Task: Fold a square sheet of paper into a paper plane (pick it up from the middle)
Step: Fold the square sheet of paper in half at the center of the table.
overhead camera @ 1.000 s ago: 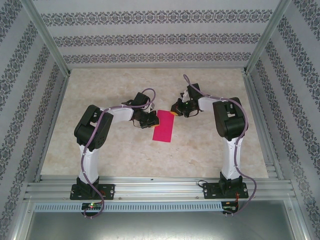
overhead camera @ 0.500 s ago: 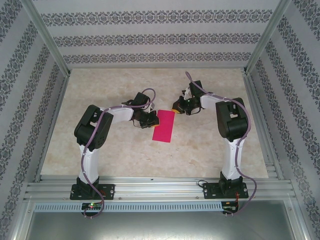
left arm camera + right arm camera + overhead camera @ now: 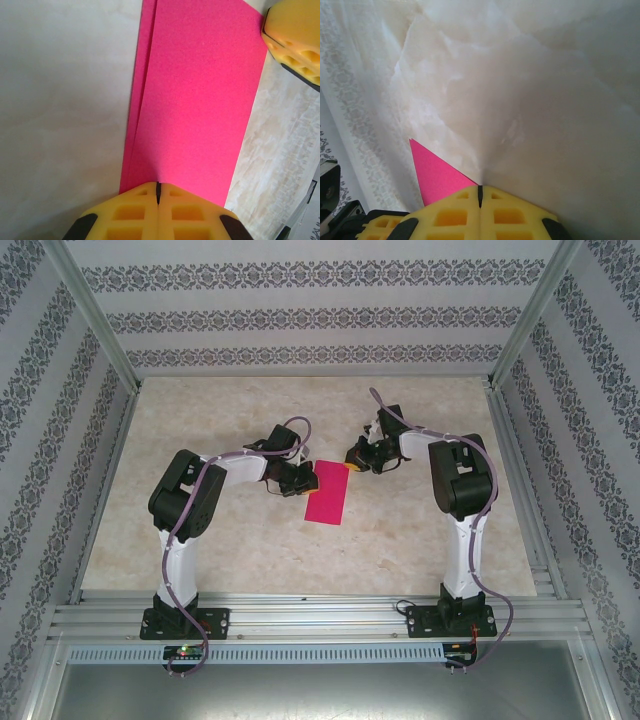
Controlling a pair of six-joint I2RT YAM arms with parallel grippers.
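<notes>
The pink sheet of paper [image 3: 328,492] lies folded into a long strip on the table [image 3: 420,540], between the two arms. The left gripper [image 3: 158,192] is clenched at the strip's edge. The right gripper [image 3: 480,194] is clenched too, beside a far corner.

A pale marbled tabletop [image 3: 230,540] sits between striped floral walls [image 3: 300,300] (grey on white). Aluminium rails [image 3: 320,620] cross its near edge.

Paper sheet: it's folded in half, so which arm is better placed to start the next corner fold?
Right, probably. The right gripper is shut with its tips at a corner of the folded sheet of paper. The left gripper is shut against another edge and appears to be pinning the sheet down.
</notes>
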